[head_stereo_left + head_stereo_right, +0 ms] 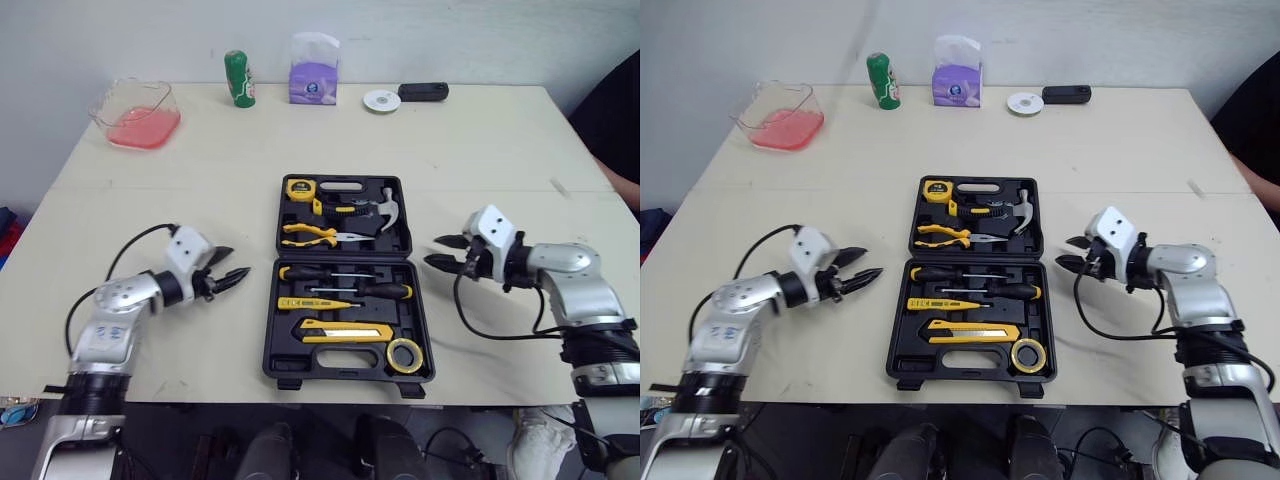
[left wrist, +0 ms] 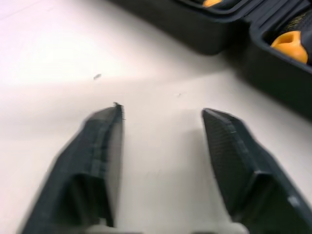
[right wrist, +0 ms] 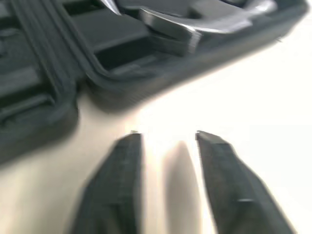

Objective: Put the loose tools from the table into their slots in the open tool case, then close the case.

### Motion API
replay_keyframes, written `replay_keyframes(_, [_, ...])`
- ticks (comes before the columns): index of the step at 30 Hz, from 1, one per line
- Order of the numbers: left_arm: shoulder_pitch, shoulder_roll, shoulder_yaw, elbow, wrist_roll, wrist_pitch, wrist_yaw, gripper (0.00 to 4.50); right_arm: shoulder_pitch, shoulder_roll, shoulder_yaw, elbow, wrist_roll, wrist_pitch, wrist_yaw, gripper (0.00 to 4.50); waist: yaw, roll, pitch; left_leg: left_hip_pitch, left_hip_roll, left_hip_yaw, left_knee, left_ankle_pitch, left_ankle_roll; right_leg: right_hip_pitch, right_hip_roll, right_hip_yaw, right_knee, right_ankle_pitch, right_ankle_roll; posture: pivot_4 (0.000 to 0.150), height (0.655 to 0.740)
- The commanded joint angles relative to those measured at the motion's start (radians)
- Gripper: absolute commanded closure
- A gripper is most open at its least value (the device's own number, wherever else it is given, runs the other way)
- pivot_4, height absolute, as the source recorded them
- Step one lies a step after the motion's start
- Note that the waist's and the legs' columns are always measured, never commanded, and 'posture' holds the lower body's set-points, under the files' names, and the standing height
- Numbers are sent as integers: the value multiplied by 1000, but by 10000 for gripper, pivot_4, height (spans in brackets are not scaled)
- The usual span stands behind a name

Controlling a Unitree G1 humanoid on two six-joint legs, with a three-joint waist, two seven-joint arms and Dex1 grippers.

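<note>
The black tool case [image 1: 345,287] lies open in the middle of the table. Its far half holds a yellow tape measure [image 1: 299,188], a hammer [image 1: 386,210] and yellow pliers [image 1: 309,235]. Its near half holds screwdrivers [image 1: 345,291], a yellow utility knife [image 1: 346,331] and a roll of tape [image 1: 404,354]. My left gripper [image 1: 228,267] hovers open left of the case, fingers pointing at it, nothing between them. My right gripper [image 1: 441,251] hovers open to the right of the case, also empty. In the right wrist view the hammer head [image 3: 195,24] lies just beyond the case edge.
Along the table's far edge stand a clear container with pink contents [image 1: 140,113], a green can [image 1: 238,78], a purple tissue pack [image 1: 313,70], a white disc [image 1: 381,100] and a black device [image 1: 422,92]. A person's dark sleeve [image 1: 617,115] shows at the right edge.
</note>
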Motion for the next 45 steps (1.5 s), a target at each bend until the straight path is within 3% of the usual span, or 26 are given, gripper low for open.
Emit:
replay_keyframes(1, [-20,49,110,-113,-101,119,16,165,-7,-31,-108,-112,66,184,-88,4746,-2,0,0,0,0,0,0,0,0,0,0,0,0,0,0,1500,7400])
replay_keyframes(2, [-32,66,128,-135,-130,187,22,0,-15,-40,-117,-147,61,287,-132,223,-2,0,0,0,0,0,0,0,0,0,0,0,0,0,0,1500,7400])
replay_keyframes(9, [-244,158,141,-231,-296,755,125,0,-170,-105,-52,-318,134,887,-140,223,-3,0,0,-1,1,0,0,0,-1,-1,1,1,1,0,0,1500,7400])
replay_keyframes(16, [-457,143,57,-181,-333,1048,180,0,-405,-86,33,-286,198,1265,-183,223,-2,0,0,-6,-1,0,0,0,-1,-6,5,0,1,0,0,1500,7400])
replay_keyframes(19, [-558,96,12,-108,-303,1096,229,0,-475,-52,83,-261,197,1305,-207,223,2,0,0,-9,-2,-1,1,1,-1,-8,6,0,2,0,0,1500,7400])
replay_keyframes(26, [-662,5,-107,50,-208,1017,289,0,-578,38,125,-105,172,1308,-282,223,-2,-1,0,-13,-3,3,0,2,-1,-16,7,0,6,0,1,1500,7400])
replay_keyframes(36, [-699,-106,-92,195,-159,995,356,0,-628,112,174,29,140,1226,-315,223,-6,-1,0,-14,-3,6,0,3,-1,-20,7,-1,9,0,1,1500,7400])
replay_keyframes(45, [-683,-130,-134,236,-120,982,371,0,-615,149,178,64,132,1187,-333,223,-5,-1,0,-14,-3,6,1,3,-1,-20,7,-1,11,0,0,1500,7400])
